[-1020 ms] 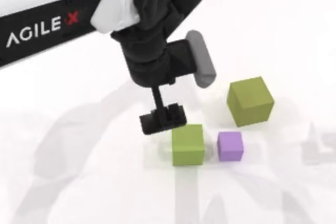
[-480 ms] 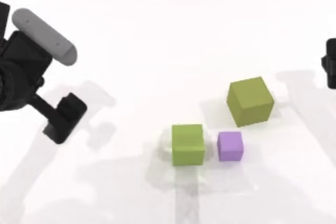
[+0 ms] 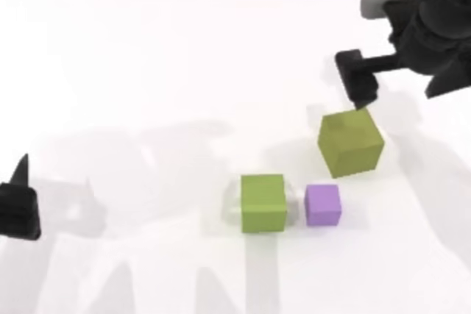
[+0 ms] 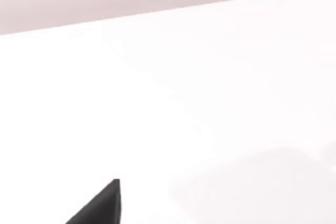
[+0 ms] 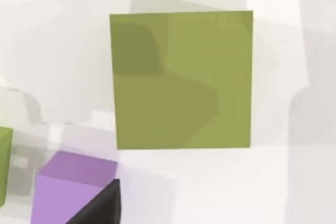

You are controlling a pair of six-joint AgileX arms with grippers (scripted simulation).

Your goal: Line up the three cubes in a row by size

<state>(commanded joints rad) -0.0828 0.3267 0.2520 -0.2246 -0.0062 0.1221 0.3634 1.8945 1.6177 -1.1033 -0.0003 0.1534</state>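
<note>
Three matte cubes rest apart; right end effector (image 3: 358, 86) hovers by the olive cube (image 3: 351, 142), grip unclear.

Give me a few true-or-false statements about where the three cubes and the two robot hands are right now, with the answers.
1. The purple cube sits right beside the lime-green cube. True.
2. The olive-green cube is stacked on top of the purple cube. False: it rests on the table, apart from the other two and farther from the camera.
3. The right hand is above the olive-green cube. True: the right wrist view looks straight down on it.
4. The left hand is holding the lime-green cube. False: it is off at the table's left edge, far from every cube.
5. All three cubes form one straight row. False: only two are side by side.
</note>
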